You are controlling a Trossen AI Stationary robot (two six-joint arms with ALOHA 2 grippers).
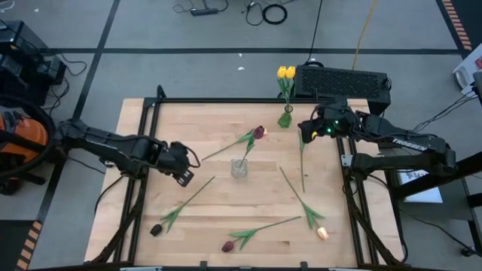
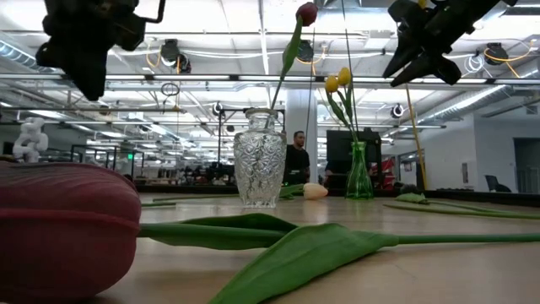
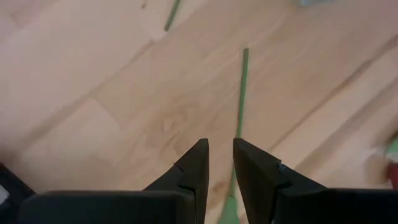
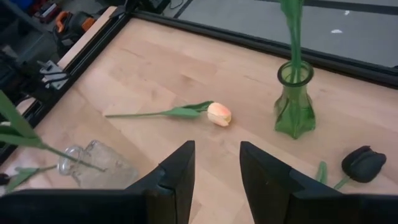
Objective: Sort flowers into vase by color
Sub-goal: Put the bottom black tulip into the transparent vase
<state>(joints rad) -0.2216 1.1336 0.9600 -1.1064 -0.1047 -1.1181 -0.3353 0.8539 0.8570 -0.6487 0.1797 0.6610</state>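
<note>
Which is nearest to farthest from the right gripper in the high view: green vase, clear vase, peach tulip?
From the right gripper:
1. Green vase, beside it at the table's far edge.
2. Clear vase, mid-table.
3. Peach tulip, near front edge.

Overhead, table-level and two wrist views, all sharing the table [image 1: 226, 203]

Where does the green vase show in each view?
High view: green vase at the table's far edge, right of centre.
Low view: right of centre, behind and right of the clear vase.
Left wrist view: not in it.
Right wrist view: upper right.
Shared landmark: the clear vase.
</note>
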